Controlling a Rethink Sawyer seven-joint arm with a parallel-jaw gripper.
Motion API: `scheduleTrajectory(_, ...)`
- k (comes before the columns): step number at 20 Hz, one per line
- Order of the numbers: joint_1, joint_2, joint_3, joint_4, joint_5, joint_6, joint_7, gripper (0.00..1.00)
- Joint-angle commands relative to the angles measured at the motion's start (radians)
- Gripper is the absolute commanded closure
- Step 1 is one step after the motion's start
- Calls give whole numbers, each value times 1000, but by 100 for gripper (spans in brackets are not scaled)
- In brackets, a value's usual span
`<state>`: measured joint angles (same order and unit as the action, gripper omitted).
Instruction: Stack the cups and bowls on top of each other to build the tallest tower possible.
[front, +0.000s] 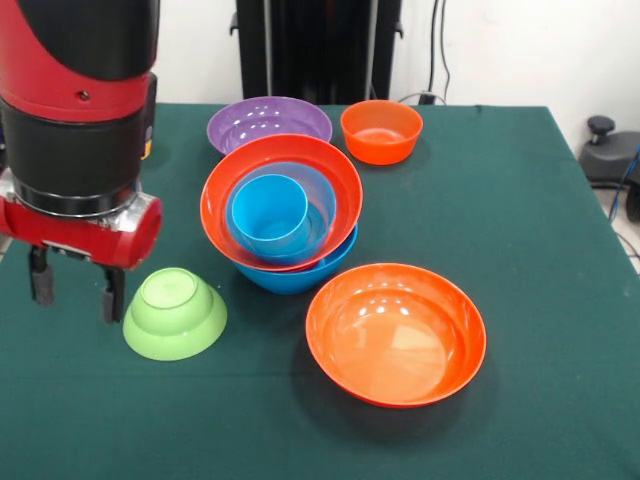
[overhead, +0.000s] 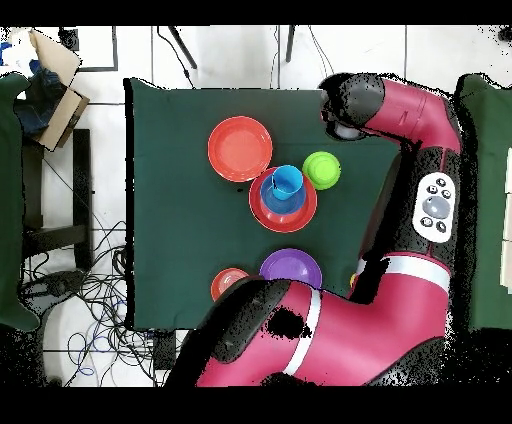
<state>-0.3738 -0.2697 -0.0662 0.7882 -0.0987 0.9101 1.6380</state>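
The tower (front: 282, 215) (blue cup (front: 270, 212) topmost) stands mid-surface (front: 520, 200). 1 large orange bowl (front: 396, 333) sits just in front. The lime bowl (front: 175, 313) lies upside down beside the gripper (front: 75, 288), fingers (front: 112, 294) parted, empty.

A dark green tablecloth (front: 520, 200) covers the table. A cardboard box (overhead: 55, 75) sits on the floor beside it, near tangled cables (overhead: 95, 290).

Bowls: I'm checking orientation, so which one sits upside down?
The lime green bowl, resting rim-down beside the gripper; every other bowl faces up.
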Motion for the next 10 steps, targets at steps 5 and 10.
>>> scheduleTrajectory(5,-16,-35,114,44,-34,-10,-161,0)
scheduleTrajectory(10,-24,-8,146,27,-21,-13,-170,0)
